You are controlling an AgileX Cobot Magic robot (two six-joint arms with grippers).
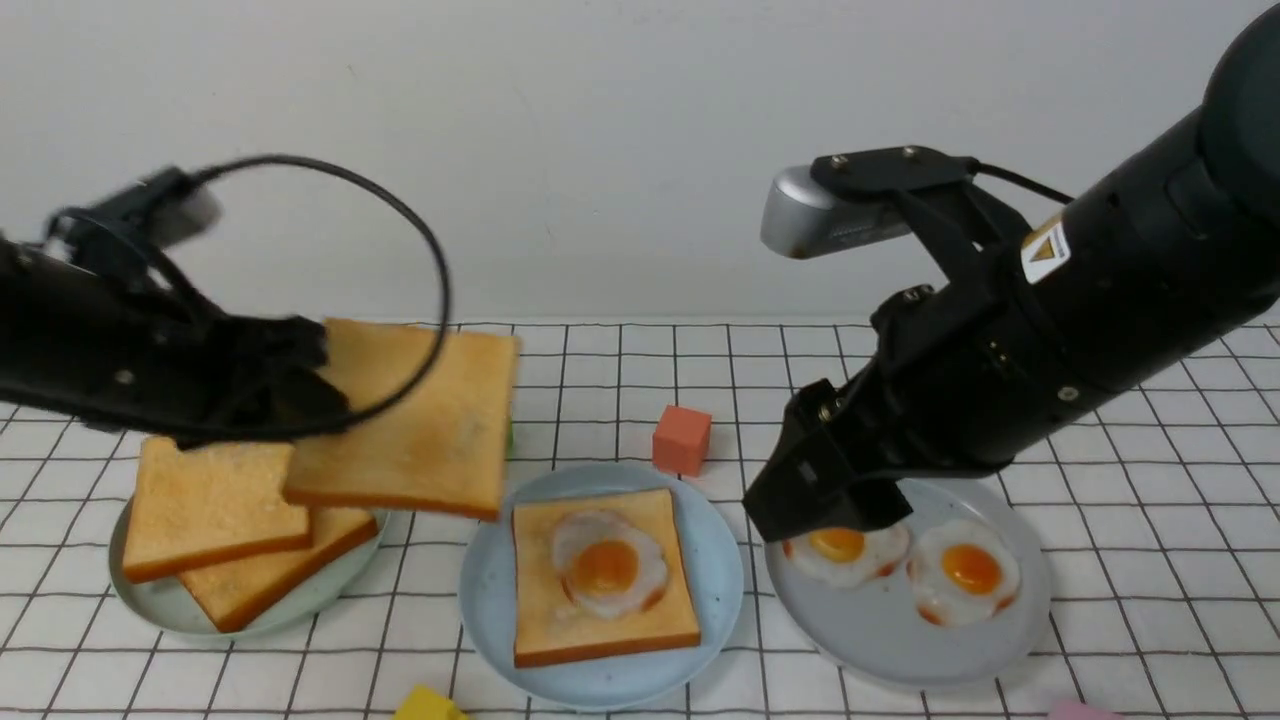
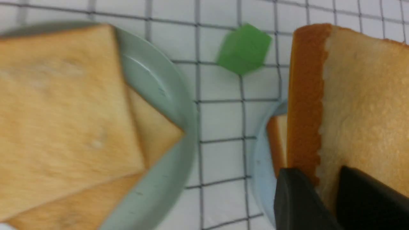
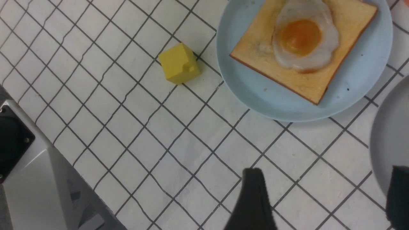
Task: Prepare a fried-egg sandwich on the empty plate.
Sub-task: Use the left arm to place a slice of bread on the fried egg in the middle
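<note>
Toast for the fried egg
My left fingers pinch it; I must set it level, edges matched; right fingers spread wide.

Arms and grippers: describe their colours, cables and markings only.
Both are matte black. The right arm bears a yellow-triangle warning label and a silver-grey wrist camera. A black cable loops from the left arm. The left gripper and right gripper have black fingers.

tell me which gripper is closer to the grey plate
Right. The right gripper hangs over the left edge of the grey plate; the left gripper, holding a toast slice, is far off above the pale green plate.
</note>
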